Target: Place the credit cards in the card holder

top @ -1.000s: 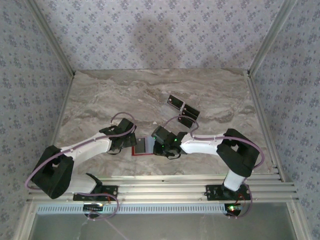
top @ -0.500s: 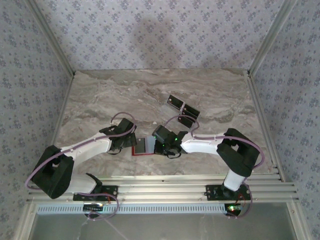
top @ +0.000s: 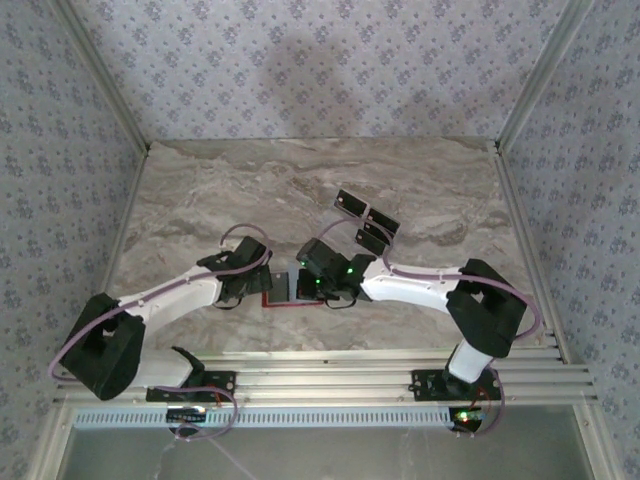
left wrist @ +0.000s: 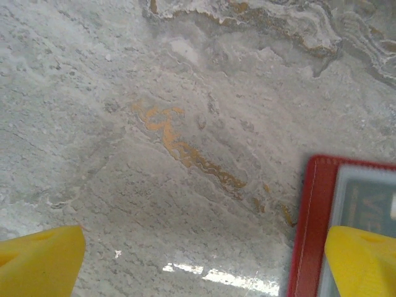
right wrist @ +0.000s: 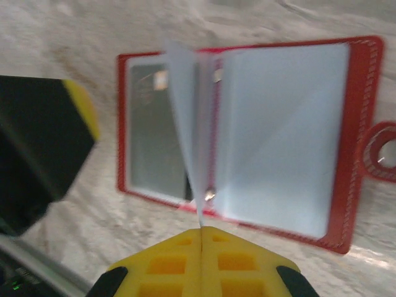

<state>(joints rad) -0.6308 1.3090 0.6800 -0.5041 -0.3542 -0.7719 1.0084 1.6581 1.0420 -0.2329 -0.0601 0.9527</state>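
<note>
Left tool [left wrist: 198, 266]: jaws wide, holding nothing, low over the marble worktop [top: 190, 200]. One yellow fingertip [left wrist: 362, 260] overlaps the left edge of the card holder [left wrist: 312, 229]; can't tell if it's touching.

Card holder lies open and flat on the worktop between the two tools, near the front edge, with the snap tab [right wrist: 383, 151] on its right side. One card [right wrist: 151, 142] sits in the left pocket under clear film.

Right tool [right wrist: 201, 238]: jaws closed on the near edge of a clear sleeve page [right wrist: 185, 124], which stands upright off the spine.

Three dark credit cards [top: 350, 203] lie loose on the worktop, behind and right of the holder. They are close together and apart from the holder.
</note>
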